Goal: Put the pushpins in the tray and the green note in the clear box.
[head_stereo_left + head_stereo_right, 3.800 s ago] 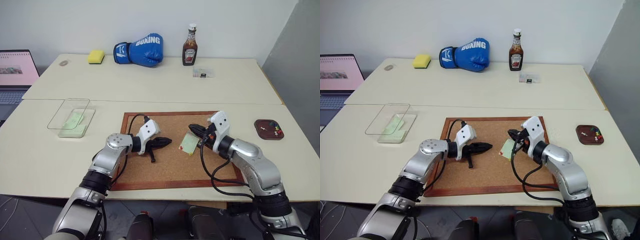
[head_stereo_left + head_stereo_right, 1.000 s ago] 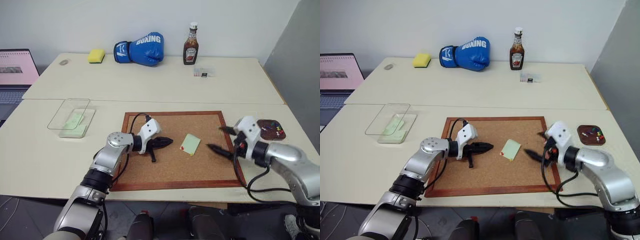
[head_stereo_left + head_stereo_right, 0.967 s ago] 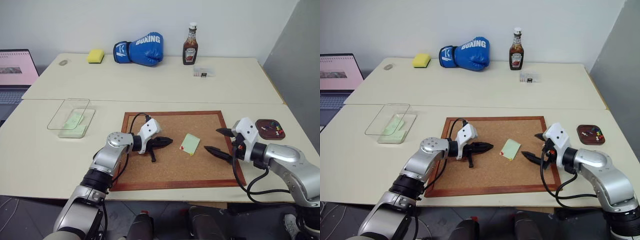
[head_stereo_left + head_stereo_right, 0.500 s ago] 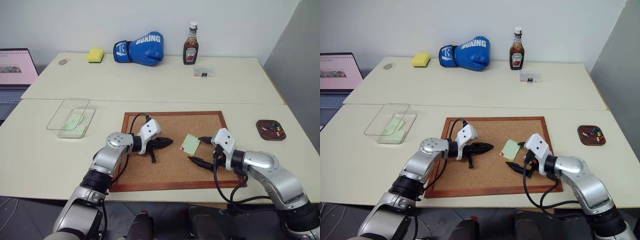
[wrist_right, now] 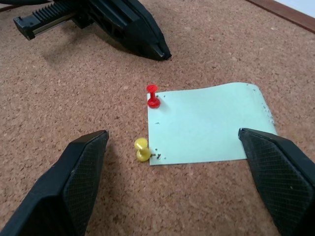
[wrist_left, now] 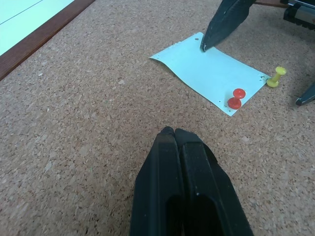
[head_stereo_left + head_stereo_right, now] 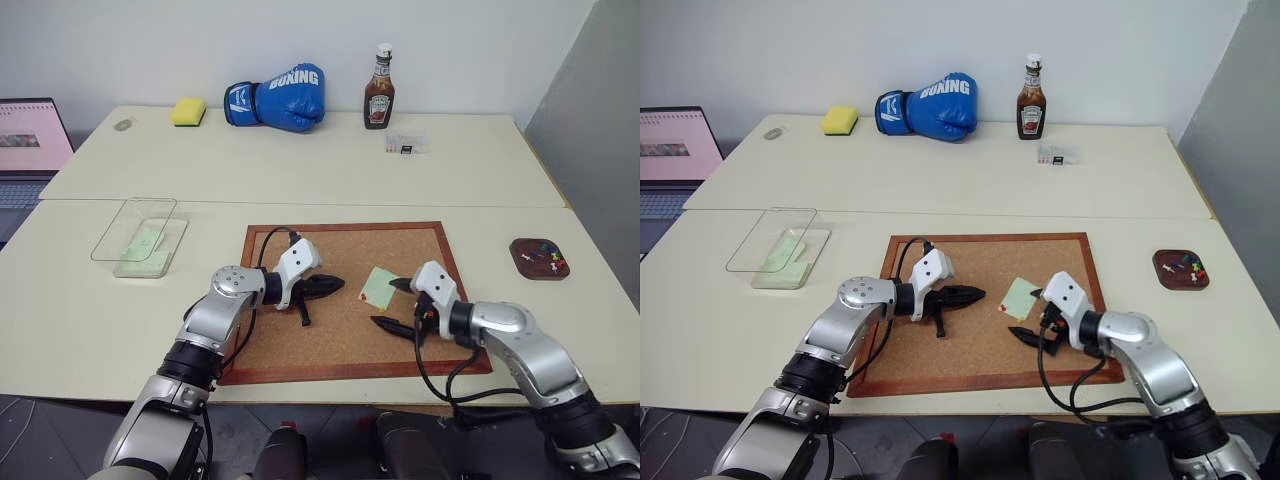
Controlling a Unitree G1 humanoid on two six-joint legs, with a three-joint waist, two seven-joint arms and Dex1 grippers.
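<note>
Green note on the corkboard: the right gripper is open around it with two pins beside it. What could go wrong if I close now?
The right gripper straddles the green note, the red pushpin and the yellow pushpin together. Closing now could crumple the note instead of gripping a pin. The red pin stands in the note's corner; lifting the note first might tear it. The shut left gripper sits close by, so a sweep toward it risks contact.

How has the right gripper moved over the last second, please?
Yes. The right gripper has swung left from beside the tray, across the corkboard's right frame, to the green note.
</note>
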